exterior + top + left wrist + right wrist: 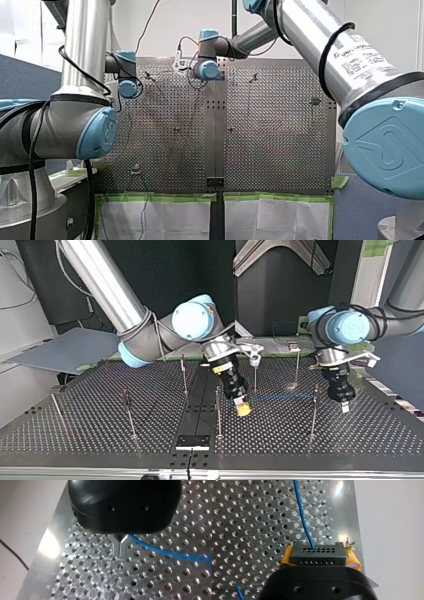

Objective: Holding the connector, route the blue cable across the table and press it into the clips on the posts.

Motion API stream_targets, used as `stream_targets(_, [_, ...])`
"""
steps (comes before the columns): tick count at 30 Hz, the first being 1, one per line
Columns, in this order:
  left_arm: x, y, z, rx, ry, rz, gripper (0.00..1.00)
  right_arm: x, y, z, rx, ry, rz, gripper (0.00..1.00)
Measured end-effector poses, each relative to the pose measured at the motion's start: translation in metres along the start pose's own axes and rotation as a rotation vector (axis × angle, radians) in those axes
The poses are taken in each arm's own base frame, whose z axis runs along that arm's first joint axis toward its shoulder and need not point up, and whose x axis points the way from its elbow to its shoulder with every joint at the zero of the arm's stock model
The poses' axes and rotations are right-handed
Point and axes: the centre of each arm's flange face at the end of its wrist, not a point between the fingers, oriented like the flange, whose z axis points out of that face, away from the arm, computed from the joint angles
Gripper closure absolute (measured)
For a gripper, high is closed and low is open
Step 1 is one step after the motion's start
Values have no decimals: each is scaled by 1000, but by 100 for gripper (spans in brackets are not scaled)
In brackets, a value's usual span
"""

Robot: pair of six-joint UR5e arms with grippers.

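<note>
- My right gripper hangs just below the middle of the top view, tilted down toward the perforated table. In the right wrist view its yellow pads are clamped on the two short ends of a black multi-hole connector.
- The blue cable leaves one hole in the connector's face and runs ahead of the gripper, over the table. In the top view it shows only as a faint blue line from the centre toward the right, ending near my left gripper.
- My left gripper's metal fingers are drawn together with only a slit between them. The cable comes out at their root and trails off to one side, so it looks pinched there, though the black gripper body hides the contact itself.
- Handling, as a judgement:
  - The cable is thin, light and limp. It will likely sag between the two grips unless kept lightly taut.
  - The connector is small and rigid, so it is the sound place to hold, by its ends.
  - A hard pull would strain the point where the cable enters it.
- Slender upright posts stand across the table. Their clips are too small to make out, and I cannot tell whether the cable sits in any of them.
</note>
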Motion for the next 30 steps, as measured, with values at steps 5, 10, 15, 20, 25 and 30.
stream_targets(5, [1,-1,3,35,5,-19,100,13,4,4,-6,10,-1,100])
stream_targets(10, [2,0,3,34,11,-31,100,21,5,6,-10,13,-2,100])
stream_targets(15, [3,5,1,-6,23,-51,100,21,3,5,-9,3,-2,100])
stream_targets(20, [3,7,-1,-36,27,-59,38,19,-2,3,-8,-11,-2,100])
stream_targets(25, [5,6,-6,-56,54,-80,0,13,-7,0,-11,-31,-1,100])
stream_targets(30, [2,5,-14,-90,83,-79,0,-1,-9,-3,-17,-62,-2,100])
